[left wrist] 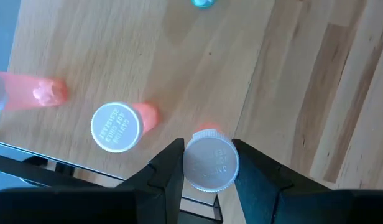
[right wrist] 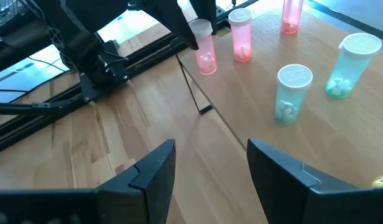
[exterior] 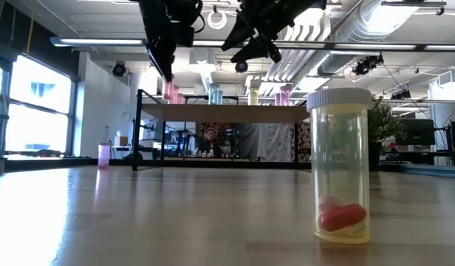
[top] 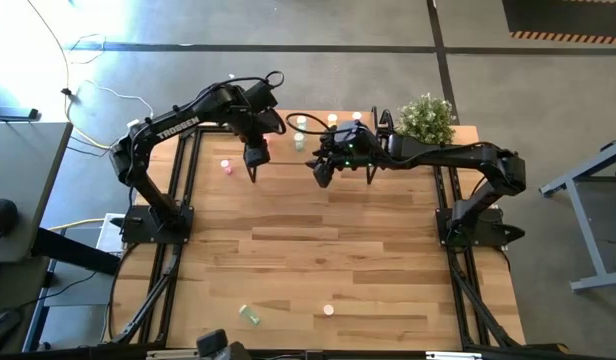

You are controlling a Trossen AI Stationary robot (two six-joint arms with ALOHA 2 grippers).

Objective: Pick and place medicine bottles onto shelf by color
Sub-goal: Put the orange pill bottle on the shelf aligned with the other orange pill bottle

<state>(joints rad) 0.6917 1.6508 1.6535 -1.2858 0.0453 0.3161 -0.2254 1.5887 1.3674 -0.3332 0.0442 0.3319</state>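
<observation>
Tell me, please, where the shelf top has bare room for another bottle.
The low wooden shelf is bare between the two teal bottles and the pink ones. It is crowded at the edge where the left gripper holds a pink white-capped bottle beside two more pink bottles.

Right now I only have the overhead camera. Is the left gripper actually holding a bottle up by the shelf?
Observer: Yes. Its wrist camera shows the left gripper shut on the white cap of a pink bottle.
Operator: Is that bottle over the shelf?
Observer: Yes, at the corner of the shelf, just beside a second pink bottle standing there.
Operator: And the right gripper?
Observer: The right gripper is open and empty, facing that same shelf edge.
</observation>
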